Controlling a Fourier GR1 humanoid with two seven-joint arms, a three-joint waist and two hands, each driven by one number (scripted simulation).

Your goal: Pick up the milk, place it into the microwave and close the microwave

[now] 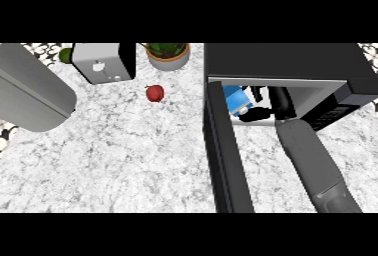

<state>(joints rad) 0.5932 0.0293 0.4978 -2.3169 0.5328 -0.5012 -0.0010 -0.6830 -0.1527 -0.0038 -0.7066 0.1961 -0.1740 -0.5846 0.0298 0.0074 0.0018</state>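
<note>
The milk (236,99), a blue and white carton, stands inside the open microwave (295,62) near its left wall. My right forearm reaches in through the opening from the lower right. My right hand (275,106) is beside the carton, with its fingers and thumb curled round the carton's right side. The hand hides part of the carton. The microwave door (221,150) stands wide open, edge-on, running toward me to the left of my arm. My left hand does not show.
A red apple (154,93) lies on the marble counter (118,160) left of the microwave. Behind it stand a silver toaster (103,62) and a potted plant (168,54). A large grey rounded shape (29,90) fills the left edge.
</note>
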